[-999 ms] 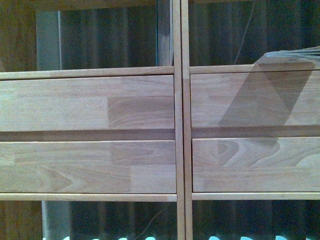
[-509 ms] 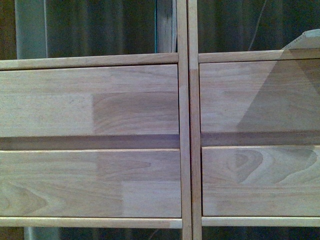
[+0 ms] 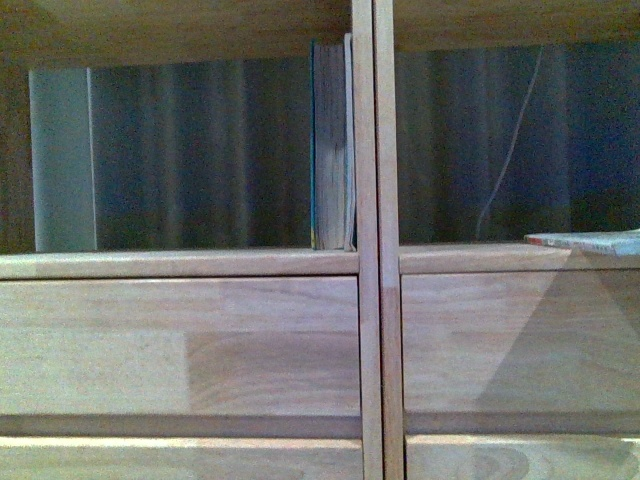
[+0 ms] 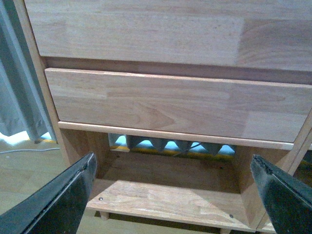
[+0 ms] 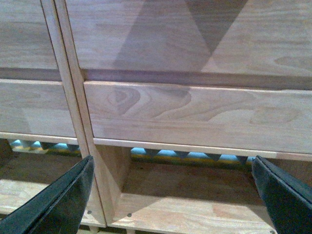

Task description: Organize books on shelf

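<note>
Currently both sets of jaws are wide apart, nothing between them. Left gripper [image 4: 173, 161] and right gripper [image 5: 173, 161] both face the lower drawer fronts [image 4: 170, 102] of the shelf [image 3: 180, 340], empty-handed and well below the books.

The upright books [image 3: 332, 150] stand in the upper left compartment, hard against the central divider [image 3: 378, 150], which looks to be what props them up. Long axis vertical; what looks like page edges face out, teal cover on the side away from the divider.

The flat book [image 3: 585, 240] lies in the right compartment at the front edge of its floor, long axis roughly horizontal, far end out of frame. My read: that one needs standing up.
</note>
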{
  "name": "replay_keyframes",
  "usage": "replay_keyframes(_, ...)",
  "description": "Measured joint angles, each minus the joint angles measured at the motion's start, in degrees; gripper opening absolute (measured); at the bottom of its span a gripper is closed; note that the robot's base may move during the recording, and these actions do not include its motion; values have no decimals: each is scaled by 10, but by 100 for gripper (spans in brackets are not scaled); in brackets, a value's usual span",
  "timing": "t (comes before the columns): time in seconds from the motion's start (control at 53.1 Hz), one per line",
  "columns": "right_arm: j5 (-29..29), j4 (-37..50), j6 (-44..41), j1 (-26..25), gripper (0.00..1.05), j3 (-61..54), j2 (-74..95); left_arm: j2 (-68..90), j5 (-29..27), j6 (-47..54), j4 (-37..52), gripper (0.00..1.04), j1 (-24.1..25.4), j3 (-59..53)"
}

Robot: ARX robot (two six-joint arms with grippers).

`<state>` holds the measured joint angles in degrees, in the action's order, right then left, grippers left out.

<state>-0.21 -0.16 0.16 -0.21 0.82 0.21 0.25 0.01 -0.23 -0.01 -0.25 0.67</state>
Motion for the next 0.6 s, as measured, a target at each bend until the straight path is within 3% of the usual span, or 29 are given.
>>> replay_keyframes(0.603, 0, 0, 0, 0, 98, 0, 0, 0, 0, 0, 0, 97, 0, 0)
